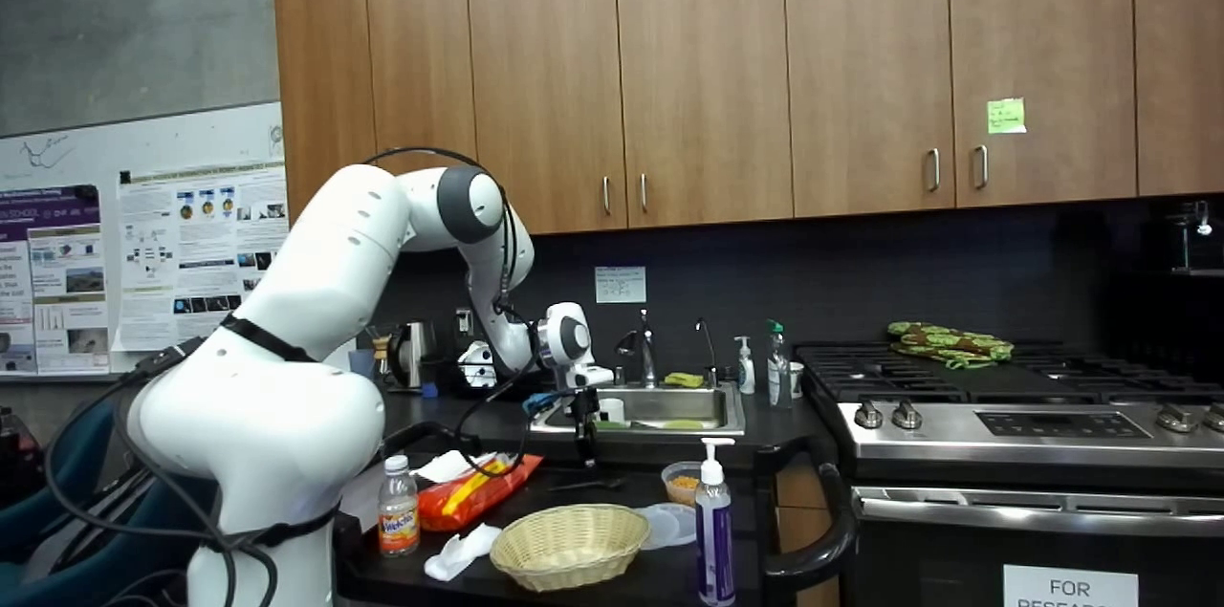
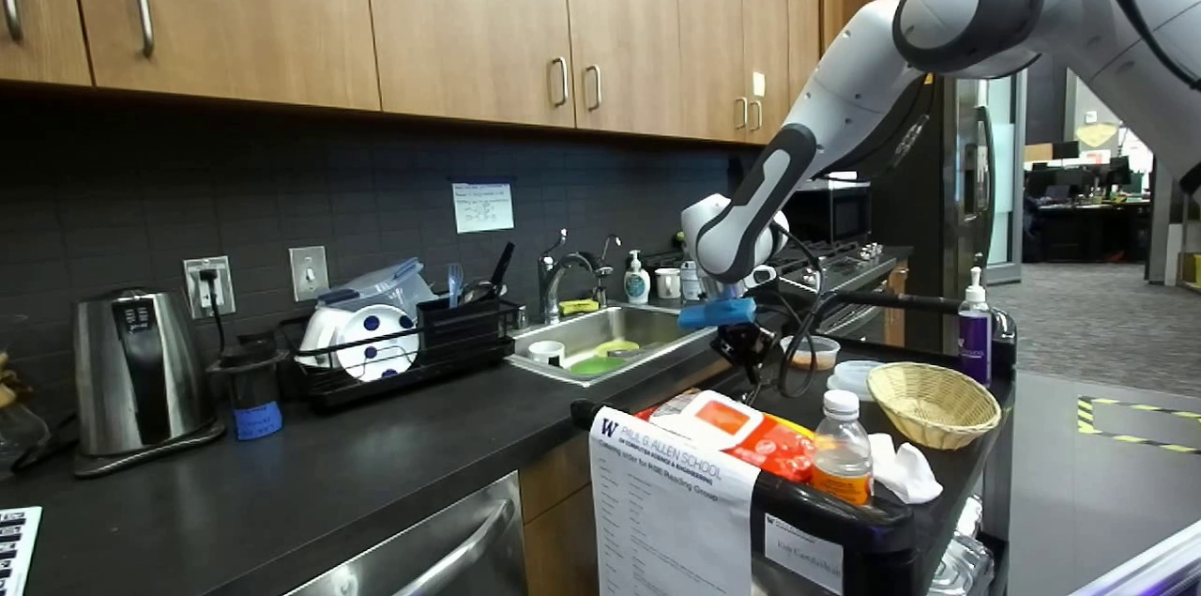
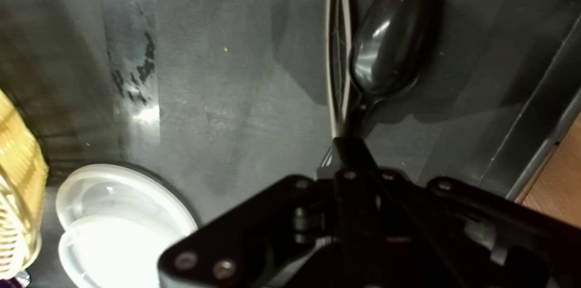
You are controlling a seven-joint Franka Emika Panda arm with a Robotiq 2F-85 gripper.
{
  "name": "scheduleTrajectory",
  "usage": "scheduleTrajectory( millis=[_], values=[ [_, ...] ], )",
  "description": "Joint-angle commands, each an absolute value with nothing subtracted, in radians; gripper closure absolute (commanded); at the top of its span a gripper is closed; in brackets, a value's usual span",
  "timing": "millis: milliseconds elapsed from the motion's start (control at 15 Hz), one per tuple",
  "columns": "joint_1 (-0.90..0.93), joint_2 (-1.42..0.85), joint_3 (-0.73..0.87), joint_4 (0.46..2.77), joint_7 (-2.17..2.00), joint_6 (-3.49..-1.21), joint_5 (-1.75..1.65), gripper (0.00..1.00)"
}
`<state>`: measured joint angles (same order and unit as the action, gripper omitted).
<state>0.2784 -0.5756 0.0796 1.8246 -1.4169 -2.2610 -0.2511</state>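
Note:
My gripper (image 3: 347, 152) points down at the dark cart top, its fingers drawn together. Directly ahead of the fingertips in the wrist view lie a glossy black spoon (image 3: 397, 38) and, alongside it, a slim utensil with pale edges (image 3: 347, 25). Both narrow toward the fingertips, where their handle ends are hidden. Whether either is pinched between the fingers cannot be made out. In both exterior views the gripper (image 1: 586, 440) hangs low over the cart; a dark utensil (image 1: 588, 485) lies just below its tip in an exterior view.
A wicker basket (image 1: 571, 578), white lids (image 3: 125, 251), a pump bottle (image 1: 713, 540) and a small food container (image 1: 682, 495) stand on the cart. A red bag (image 1: 478, 497), a juice bottle (image 1: 398, 516) and crumpled tissue (image 1: 463, 553) are there too. A sink (image 2: 525, 365) adjoins.

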Motion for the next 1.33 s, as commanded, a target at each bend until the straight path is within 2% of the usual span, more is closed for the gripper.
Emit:
scheduleTrajectory(
  millis=[0,133,267,600,1000,1067,1133,1267],
  values=[
    [0.282,-0.524,0.078,1.849,-1.403,-2.263,-0.271,1.0],
    [0.284,-0.512,0.083,1.851,-1.396,-2.256,-0.283,1.0],
    [0.275,-0.508,0.076,1.856,-1.384,-2.26,-0.276,0.73],
    [0.267,-0.523,0.07,1.869,-1.353,-2.281,-0.266,0.44],
    [0.266,-0.532,0.071,1.896,-1.337,-2.293,-0.259,0.02],
    [0.265,-0.535,0.07,1.901,-1.335,-2.297,-0.258,0.12],
    [0.263,-0.536,0.069,1.904,-1.33,-2.301,-0.256,0.38],
    [0.263,-0.541,0.07,1.909,-1.327,-2.307,-0.255,0.37]
  ],
)
